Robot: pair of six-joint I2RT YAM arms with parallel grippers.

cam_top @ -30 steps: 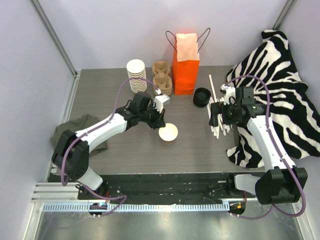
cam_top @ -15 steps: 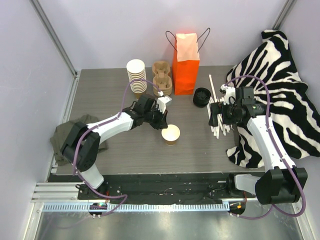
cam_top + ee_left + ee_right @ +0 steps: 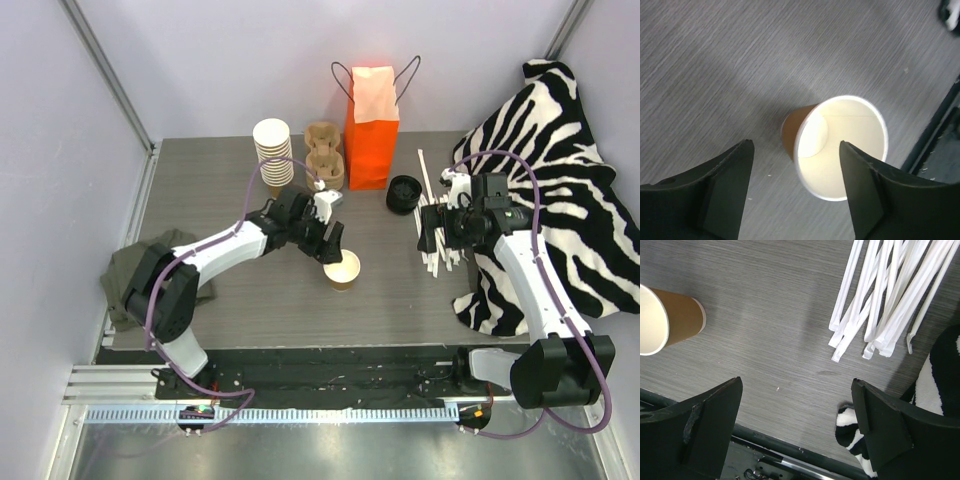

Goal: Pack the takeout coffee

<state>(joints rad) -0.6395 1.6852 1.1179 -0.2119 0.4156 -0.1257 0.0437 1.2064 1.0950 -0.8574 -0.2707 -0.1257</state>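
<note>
The takeout coffee, a cup with its lid on, is out of view. A lidless brown paper cup [image 3: 342, 268] [image 3: 840, 145] stands upright on the table with its white inside showing. My left gripper [image 3: 330, 246] [image 3: 796, 146] hovers just over the cup's far-left rim, open, its fingers apart and off the cup wall. My right gripper [image 3: 432, 232] [image 3: 797, 387] is open over bare table beside the paper-wrapped straws [image 3: 885, 300], holding nothing. The cup [image 3: 670, 320] also shows at the left edge of the right wrist view.
A stack of black lids [image 3: 404, 193] sits near the orange paper bag [image 3: 371, 125]. A tall stack of brown cups [image 3: 273, 150] and cardboard cup carriers [image 3: 324, 155] stand at the back. A zebra cloth [image 3: 560, 180] covers the right side. A green cloth [image 3: 150, 270] lies at the left.
My left gripper carried the tilted cup slightly right, stood it upright and opened off it. The right arm has not moved.
</note>
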